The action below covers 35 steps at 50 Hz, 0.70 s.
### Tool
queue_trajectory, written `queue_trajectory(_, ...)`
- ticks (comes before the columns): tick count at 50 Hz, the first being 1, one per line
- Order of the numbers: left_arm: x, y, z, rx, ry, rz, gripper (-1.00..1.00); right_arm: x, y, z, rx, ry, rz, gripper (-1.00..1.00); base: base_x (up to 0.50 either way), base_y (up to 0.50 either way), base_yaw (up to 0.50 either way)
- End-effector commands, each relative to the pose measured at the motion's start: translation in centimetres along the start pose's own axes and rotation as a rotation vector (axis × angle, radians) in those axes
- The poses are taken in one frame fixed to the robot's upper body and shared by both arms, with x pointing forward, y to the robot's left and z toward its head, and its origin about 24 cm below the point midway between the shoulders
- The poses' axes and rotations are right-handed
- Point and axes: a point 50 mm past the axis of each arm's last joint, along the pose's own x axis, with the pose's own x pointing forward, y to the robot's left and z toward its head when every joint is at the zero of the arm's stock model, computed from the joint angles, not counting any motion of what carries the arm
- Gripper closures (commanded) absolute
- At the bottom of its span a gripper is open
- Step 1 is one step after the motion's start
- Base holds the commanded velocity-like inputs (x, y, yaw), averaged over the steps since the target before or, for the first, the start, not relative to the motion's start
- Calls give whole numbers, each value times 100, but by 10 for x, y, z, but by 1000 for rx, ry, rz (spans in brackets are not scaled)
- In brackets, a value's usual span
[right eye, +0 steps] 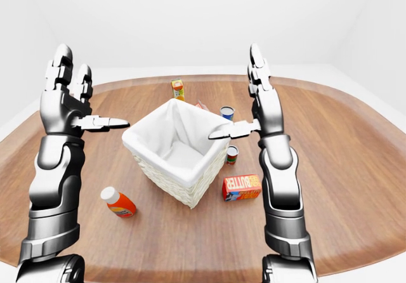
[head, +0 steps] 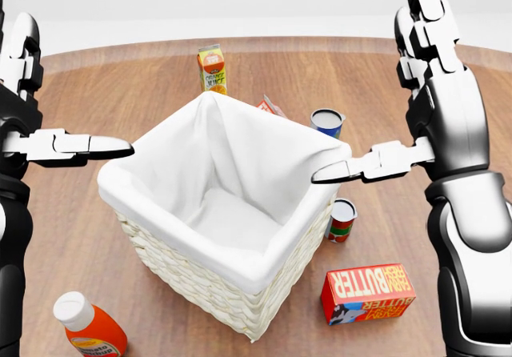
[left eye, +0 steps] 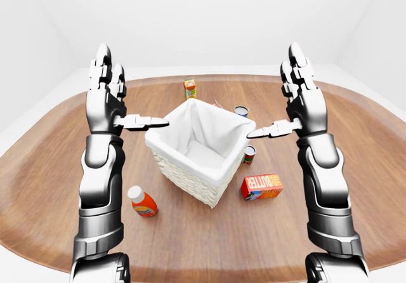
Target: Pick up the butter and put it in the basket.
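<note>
The butter (head: 368, 293) is a red and orange box lying flat on the wooden table, low at the right of the head view, just right of the basket. The basket (head: 184, 273) is white wicker with a white cloth lining and nothing visible inside; it fills the middle of the view. My left hand (left eye: 124, 99) is raised above the basket's left side, fingers up, thumb out, open and holding nothing. My right hand (left eye: 277, 99) mirrors it above the basket's right side, also open, well above the butter.
An orange juice carton (head: 212, 69), a small red packet (head: 270, 106) and a blue can (head: 326, 122) stand above the basket in the head view. A red-green can (head: 342, 219) sits between basket and butter. A tomato sauce bottle (head: 88, 325) lies bottom left.
</note>
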Motion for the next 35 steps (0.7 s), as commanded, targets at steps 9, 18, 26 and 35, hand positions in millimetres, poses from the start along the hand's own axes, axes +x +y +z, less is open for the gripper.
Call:
queue_trajectory(9, 1, 7, -5, 3, 25, 14, -100, -18, 3, 8, -343, 30, 220, -100, 0, 0, 0)
queue_trajectory(18, 3, 8, -7, 3, 36, 25, -100, -33, 1, 0, -560, 144, 343, -100, 0, 0, 0)
queue_trajectory(26, 3, 10, -5, 4, 28, 33, -100, -41, -3, -15, -665, 265, 391, -100, 0, 0, 0)
queue_trajectory(35, 3, 12, -4, 2, 23, 39, -100, -53, -4, -32, -747, 396, 449, -100, 0, 0, 0)
